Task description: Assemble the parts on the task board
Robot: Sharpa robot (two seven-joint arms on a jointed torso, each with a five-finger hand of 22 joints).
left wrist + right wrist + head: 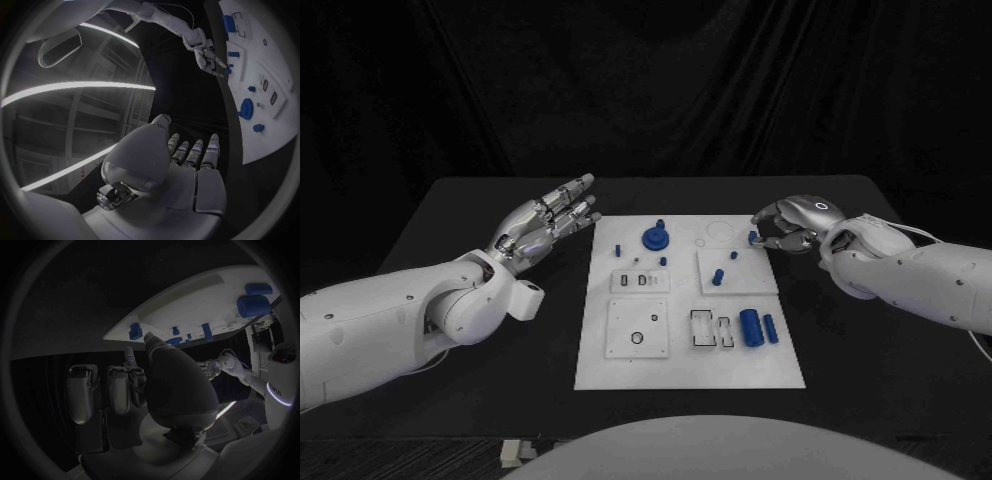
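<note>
Right hand: the right hand [788, 224] is at the board's far right corner, fingers curled in around a small blue piece [754, 237]. Doesn't look pinched to me yet.
Left hand: the left hand [548, 222] hovers just off the board's left edge, fingers stretched out and apart, holding nothing.
Board: the task board [678, 370] lies mid-table, with the round blue knob [655, 238] near its far edge, a short peg [718, 277] on the right-hand block, two blue cylinders [759, 327] lying lower right, and empty slots [640, 282] on the left.
Risk: if the pinch comes out shallow, I reckon the piece could tilt or drop onto the black table [473, 200].
In the way: the peg stands near the right hand's path, so a low sweep might bump it.
</note>
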